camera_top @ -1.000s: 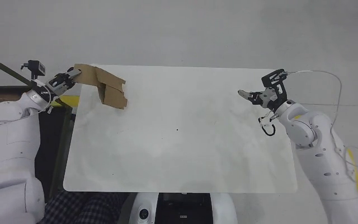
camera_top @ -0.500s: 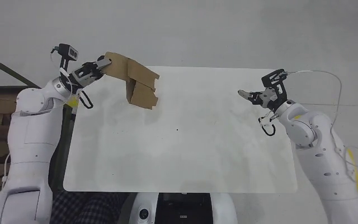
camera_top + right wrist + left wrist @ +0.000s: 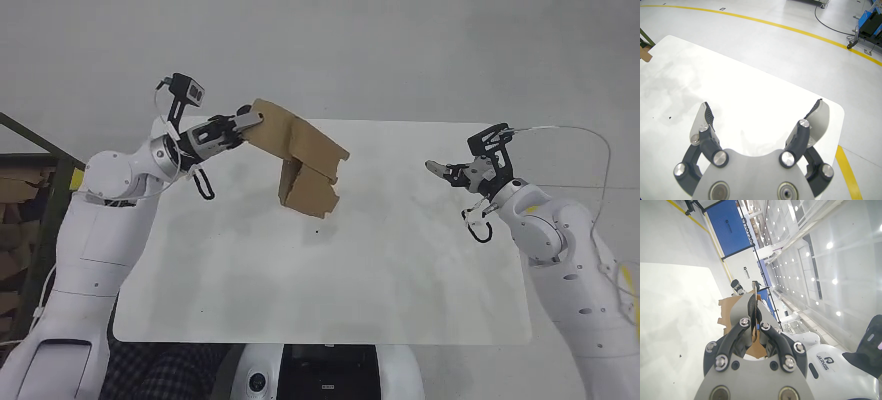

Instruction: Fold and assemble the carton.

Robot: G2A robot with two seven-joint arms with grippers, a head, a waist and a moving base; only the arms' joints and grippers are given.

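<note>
Over far part of white table (image 3: 400, 290), we held flattened cardboard carton (image 3: 305, 165), left gripper (image 3: 245, 122) pinching one edge panel. Our right gripper (image 3: 440, 168) hung spread and empty near right edge, well apart from carton. Risk, we judged: pinch on thin edge, loose panels dangling, so carton could swing or slip at set-down. Broad bare room lay mid-table; far edge was close.

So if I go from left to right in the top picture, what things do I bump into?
left gripper, pinching the carton's edge → carton, brown and partly folded → right gripper, open with nothing in it
</note>
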